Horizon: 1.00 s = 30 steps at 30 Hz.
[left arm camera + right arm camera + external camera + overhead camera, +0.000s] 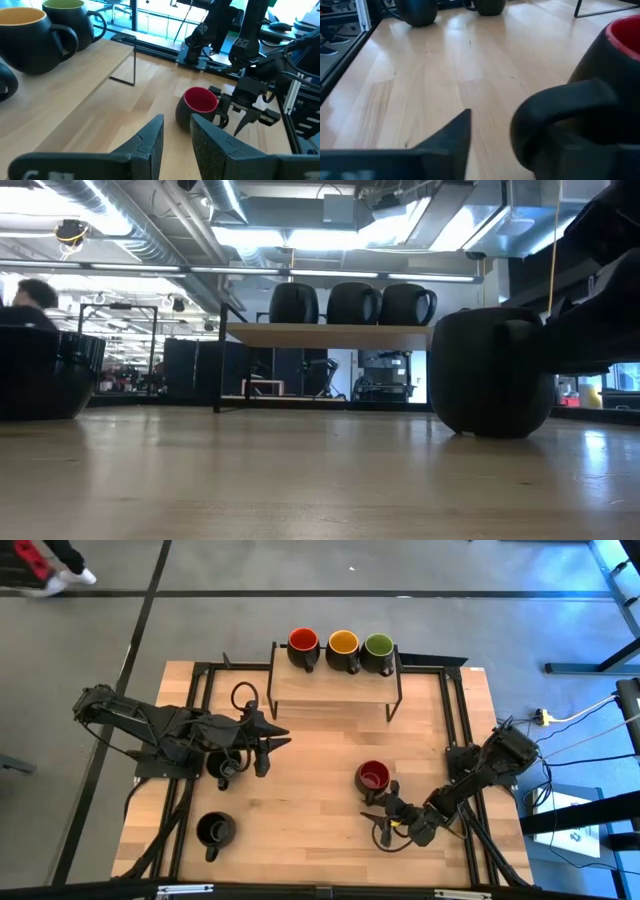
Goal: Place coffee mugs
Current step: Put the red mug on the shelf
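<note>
Working from the left of the high view, the left gripper hovers over the wooden table, its fingers a narrow gap apart and empty. A black-lined mug sits partly hidden beneath that arm, and another black-lined mug stands alone nearer the front edge. Neither seems to hold anything, though the first is mostly covered. On the low shelf at the back stand three mugs in a row: the red-lined mug, the yellow-orange mug and the green mug, all visibly empty. Right of centre, a second red mug rests upright on the table, empty. The right gripper sits just beside it, jaws apart, one finger passing by the mug's handle; I cannot tell whether it grips. Beyond lies grey floor with dark lines, a workshop under bright ceiling lights, and a person at far left.
</note>
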Each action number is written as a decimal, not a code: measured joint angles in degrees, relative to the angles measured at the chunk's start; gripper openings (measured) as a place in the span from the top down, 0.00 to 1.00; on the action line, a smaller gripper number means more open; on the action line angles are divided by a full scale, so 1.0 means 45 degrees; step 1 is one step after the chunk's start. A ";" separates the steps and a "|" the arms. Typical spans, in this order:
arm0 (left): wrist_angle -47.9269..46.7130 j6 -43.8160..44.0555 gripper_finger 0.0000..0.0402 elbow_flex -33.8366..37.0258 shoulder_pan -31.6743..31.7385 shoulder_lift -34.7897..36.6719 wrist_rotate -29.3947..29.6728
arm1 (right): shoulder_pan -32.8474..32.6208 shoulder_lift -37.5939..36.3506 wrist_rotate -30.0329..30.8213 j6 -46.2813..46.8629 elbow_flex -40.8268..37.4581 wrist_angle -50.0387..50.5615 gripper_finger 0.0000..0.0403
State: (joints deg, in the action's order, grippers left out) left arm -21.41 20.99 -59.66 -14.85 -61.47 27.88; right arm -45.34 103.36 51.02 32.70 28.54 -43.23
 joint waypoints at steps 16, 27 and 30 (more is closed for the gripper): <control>0.0024 -0.0016 0.77 0.0000 -0.0010 0.0000 -0.0107 | 0.0683 -0.1828 -0.1630 -0.2064 0.0350 0.0442 0.97; 0.0164 -0.0092 0.77 0.0000 -0.0010 0.0198 -0.0554 | 0.3905 -0.7680 -0.4656 -0.4301 0.1903 0.6645 0.97; 0.0105 -0.0107 0.77 0.0005 -0.0015 0.0248 -0.0567 | 0.4995 -0.8869 -0.5646 -0.4897 0.2288 0.8025 0.97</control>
State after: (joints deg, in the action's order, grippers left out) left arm -20.93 20.51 -59.64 -14.92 -60.36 25.33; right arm -22.87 63.45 25.61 10.66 38.84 -7.12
